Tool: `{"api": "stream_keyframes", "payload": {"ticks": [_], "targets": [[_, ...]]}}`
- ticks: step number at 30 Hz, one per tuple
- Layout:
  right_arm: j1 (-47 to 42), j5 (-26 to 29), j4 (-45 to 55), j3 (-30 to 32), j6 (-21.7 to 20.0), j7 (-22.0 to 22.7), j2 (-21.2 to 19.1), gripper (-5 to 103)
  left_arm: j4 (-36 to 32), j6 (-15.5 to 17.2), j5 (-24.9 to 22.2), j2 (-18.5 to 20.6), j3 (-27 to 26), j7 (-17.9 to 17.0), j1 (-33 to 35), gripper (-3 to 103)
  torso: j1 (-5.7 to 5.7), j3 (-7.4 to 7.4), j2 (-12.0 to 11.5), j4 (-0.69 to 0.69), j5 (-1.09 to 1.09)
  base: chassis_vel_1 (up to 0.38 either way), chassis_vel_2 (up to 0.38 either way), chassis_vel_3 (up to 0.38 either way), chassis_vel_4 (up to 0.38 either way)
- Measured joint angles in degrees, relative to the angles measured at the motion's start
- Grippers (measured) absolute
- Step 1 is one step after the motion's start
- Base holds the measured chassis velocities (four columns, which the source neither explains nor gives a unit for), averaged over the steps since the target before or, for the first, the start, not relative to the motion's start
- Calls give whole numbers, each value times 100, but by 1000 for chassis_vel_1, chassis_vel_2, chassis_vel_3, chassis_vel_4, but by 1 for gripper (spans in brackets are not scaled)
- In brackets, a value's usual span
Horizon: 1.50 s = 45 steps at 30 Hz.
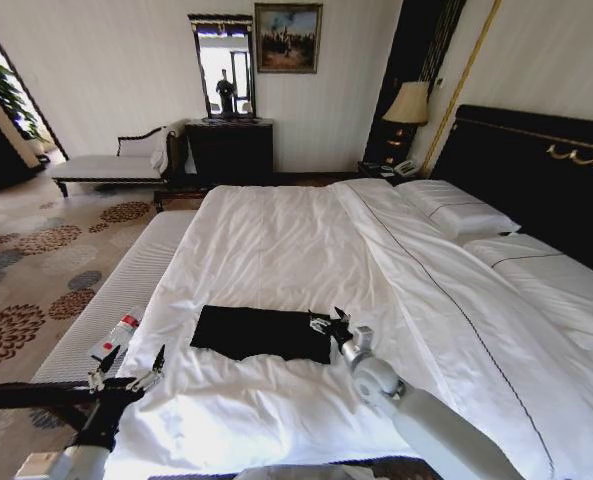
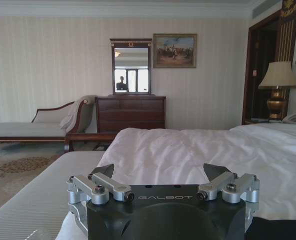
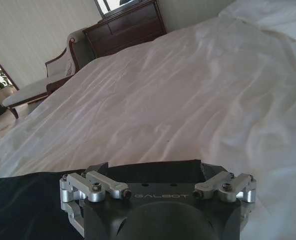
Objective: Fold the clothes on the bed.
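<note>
folded black t-shirt (image 1: 261, 332) near the bed's (image 1: 276, 240) foot edge; right claw (image 1: 330, 324) wide at its right edge, left claw (image 1: 126, 376) wide.

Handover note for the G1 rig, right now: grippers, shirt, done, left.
Left gripper: open, holding nothing, hovering by the bed's near left corner, beside the grey upholstered bench.
Right gripper: open, at the right edge of the black soft-cloth T-shirt; a grasp can't be confirmed.
Shirt: lies as a compact flat rectangle near the foot of the large white-sheeted bed.
Done: looks largely folded.
Left: any last fold or smoothing, then pull both arms back.
</note>
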Motion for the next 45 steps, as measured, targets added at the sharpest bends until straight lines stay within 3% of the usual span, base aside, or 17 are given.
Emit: {"api": "stream_keyframes", "payload": {"ticks": [8, 15, 30, 39, 45], "targets": [[-674, 907, 37, 872, -674, -1042, 123, 100, -456, 86, -268, -12, 16, 34, -48, 100, 0, 0, 0, 1, -2, 0, 0, 0, 0], [-573, 882, -608, 917, -851, -1582, 315, 100, -536, 251, -314, -16, 20, -43, -239, 100, 1, 1, 0, 2, -2, 0, 0, 0, 0], [508, 988, -2084, 428, -884, -1929, 733, 100, -525, 256, -309, -13, 25, -49, -244, 100, 1, 1, -1, 1, -3, 0, 0, 0, 0], [966, 986, -2574, 142, -847, -1926, 1353, 102, -520, 259, -305, -12, 26, -49, -244, 100, 1, 1, -1, 2, -3, 0, 0, 0, 0], [964, 970, -2527, 29, -815, -1787, 1372, 78, -517, 259, -302, -12, 26, -49, -244, 100, 1, 1, -1, 1, -3, 0, 0, 0, 0]]}}
